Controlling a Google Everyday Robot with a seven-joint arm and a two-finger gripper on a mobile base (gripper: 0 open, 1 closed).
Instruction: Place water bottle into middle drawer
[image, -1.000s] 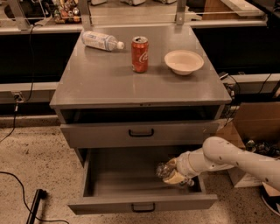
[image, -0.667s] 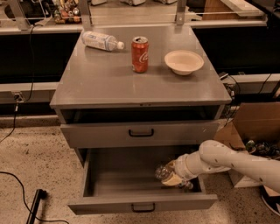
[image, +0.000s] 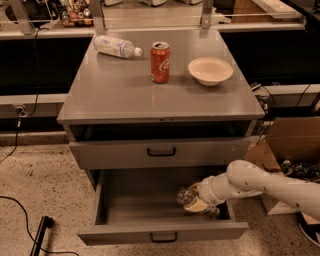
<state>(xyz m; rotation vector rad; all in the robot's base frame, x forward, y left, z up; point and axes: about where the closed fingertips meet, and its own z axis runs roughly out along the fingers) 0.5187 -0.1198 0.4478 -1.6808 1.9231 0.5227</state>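
Showing placement: the water bottle (image: 183, 196) is between the gripper (image: 196, 202) jaws inside the middle drawer (image: 125, 234); release is under way.

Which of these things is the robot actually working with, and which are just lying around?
In the job: the water bottle, being released by the gripper inside the open middle drawer.
Lying about: the second bottle, the soda can and the bowl, all on the cabinet top.
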